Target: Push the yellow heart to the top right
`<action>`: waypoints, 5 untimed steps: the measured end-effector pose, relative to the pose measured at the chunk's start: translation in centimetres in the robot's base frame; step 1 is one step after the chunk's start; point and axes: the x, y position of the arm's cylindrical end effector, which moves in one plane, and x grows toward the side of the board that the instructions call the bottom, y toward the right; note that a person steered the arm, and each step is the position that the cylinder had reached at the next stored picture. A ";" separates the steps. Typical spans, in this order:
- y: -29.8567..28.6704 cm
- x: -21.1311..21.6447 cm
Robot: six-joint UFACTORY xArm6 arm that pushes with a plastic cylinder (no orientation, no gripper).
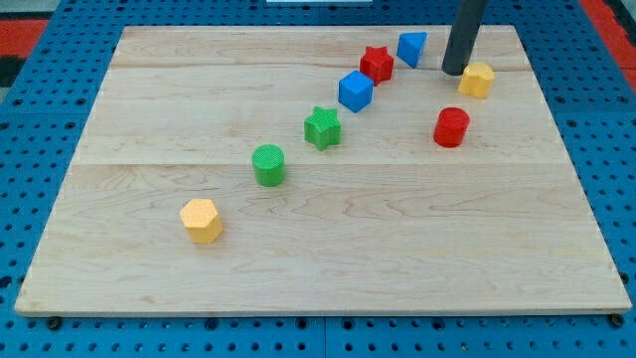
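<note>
No gripper on this arm, just a rod; my tip (454, 72) sits touching or nearly touching the yellow heart (476, 80) on its left, holding nothing. Near to far on the counter (328, 259): yellow hexagon (202, 220) btm left, green cylinder (268, 164), green star (322, 127), red cylinder (451, 127), blue cube (355, 90), heart top right, red star (377, 64), blue block (412, 48).

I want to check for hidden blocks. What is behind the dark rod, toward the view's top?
Behind my tip only bare wooden board and blue pegboard show. The rod covers a narrow strip of board. The blue block lies left of it, the yellow heart just right.
</note>
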 end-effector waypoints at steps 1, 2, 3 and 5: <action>-3.1 -1.1; -4.3 -1.8; -3.5 -1.6; -3.3 4.2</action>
